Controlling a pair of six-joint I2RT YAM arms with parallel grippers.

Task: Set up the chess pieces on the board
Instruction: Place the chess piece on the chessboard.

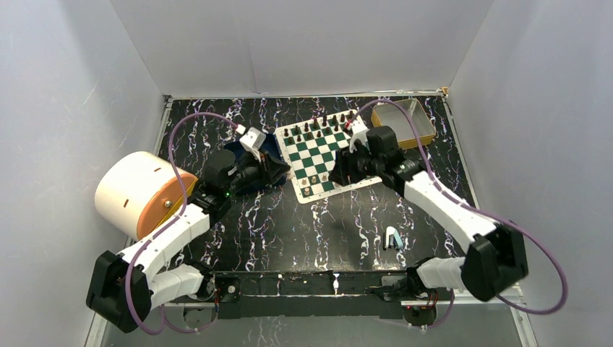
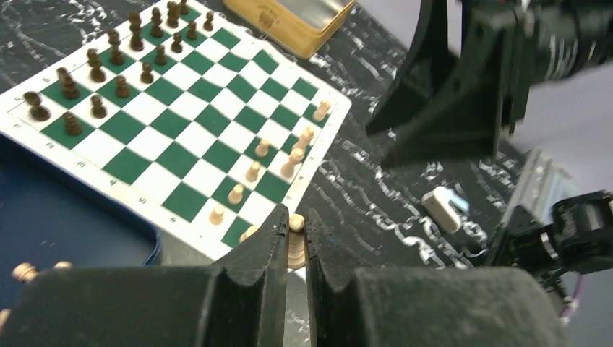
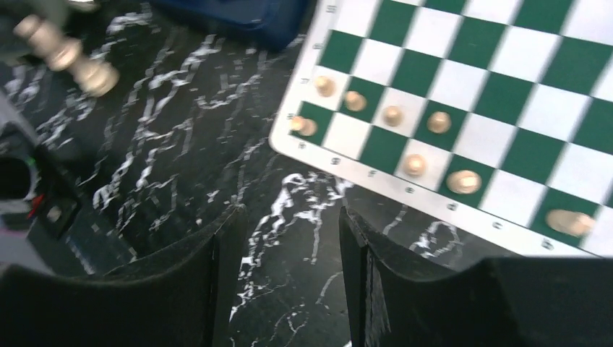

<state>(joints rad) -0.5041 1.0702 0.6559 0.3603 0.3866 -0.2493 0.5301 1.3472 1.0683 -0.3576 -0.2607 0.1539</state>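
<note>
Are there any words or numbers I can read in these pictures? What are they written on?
No text here can be read for sure.
Board, white border: tiny letter and number marks beside the squares, too small and blurred to read.
I can see no other words, labels or signs.

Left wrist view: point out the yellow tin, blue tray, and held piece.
yellow tin (image 2: 280, 30): left wrist view, side wall.
blue tray (image 2: 72, 231): left wrist view, bare floor.
held piece (image 2: 296, 246): left wrist view, its body.
</note>
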